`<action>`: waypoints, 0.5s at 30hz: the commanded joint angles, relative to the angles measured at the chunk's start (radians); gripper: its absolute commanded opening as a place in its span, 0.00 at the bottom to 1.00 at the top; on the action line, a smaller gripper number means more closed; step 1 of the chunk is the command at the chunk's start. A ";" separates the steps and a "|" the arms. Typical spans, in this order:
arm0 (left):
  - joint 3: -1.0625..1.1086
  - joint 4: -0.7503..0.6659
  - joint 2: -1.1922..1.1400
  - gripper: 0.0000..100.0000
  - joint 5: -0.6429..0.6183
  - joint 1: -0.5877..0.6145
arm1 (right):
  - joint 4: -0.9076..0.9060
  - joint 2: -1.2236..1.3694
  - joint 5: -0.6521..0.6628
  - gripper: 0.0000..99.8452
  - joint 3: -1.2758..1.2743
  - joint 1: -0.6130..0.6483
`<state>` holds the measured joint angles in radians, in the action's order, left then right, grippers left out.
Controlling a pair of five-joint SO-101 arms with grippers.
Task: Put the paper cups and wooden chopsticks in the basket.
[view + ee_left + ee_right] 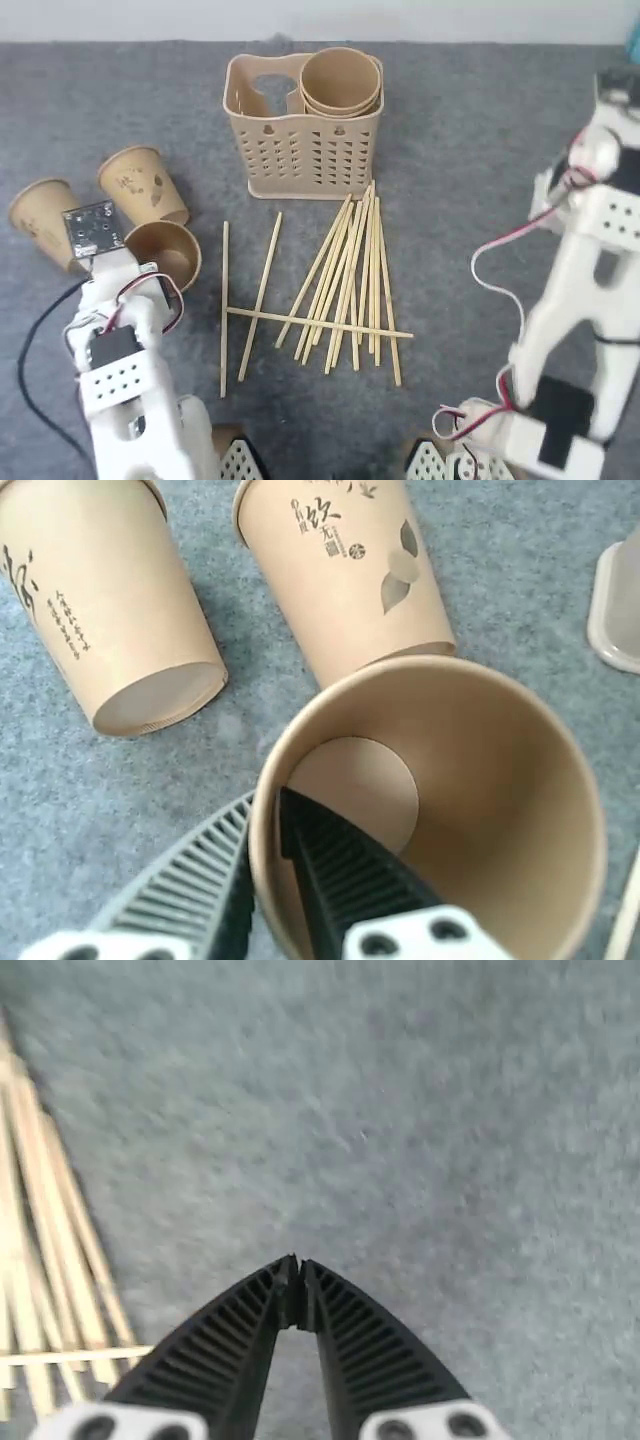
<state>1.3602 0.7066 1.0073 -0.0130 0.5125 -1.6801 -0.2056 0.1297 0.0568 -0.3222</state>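
here, tan paper cup [480,780], left claw [266,808] pinching

Left arm [120,385]: white blocky plastic shell, grid of small holes, black motor block inset.
Wrist board [93,228]: small dark square circuit board.
Right arm [590,250]: white plastic shell, black block near the base.
Cables [474,268]: thin red, white and black wires; one thick black lead.
Left pincer [265,805]: black ribbed fingers, white base, dark screw holes.
Right pincer [297,1265]: same black ribbing, white screw-holed base.
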 commanded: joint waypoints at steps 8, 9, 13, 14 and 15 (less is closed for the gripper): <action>-0.403 0.322 0.026 0.01 0.002 -0.011 | 0.541 -0.263 0.230 0.01 -0.830 -0.096; -0.443 0.348 0.026 0.01 0.000 -0.011 | 0.579 -0.268 0.244 0.01 -0.878 -0.096; -0.582 0.434 0.025 0.01 -0.002 -0.015 | 0.680 -0.268 0.259 0.01 -1.002 -0.096; -0.613 0.448 0.025 0.01 -0.003 -0.017 | 0.710 -0.268 0.259 0.01 -1.033 -0.093; -0.639 0.457 0.025 0.01 -0.014 -0.028 | 0.740 -0.268 0.256 0.01 -1.062 -0.091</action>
<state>0.8677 1.1132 1.0073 -0.0146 0.5079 -1.0203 -0.4189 0.3767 -0.9513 -0.4066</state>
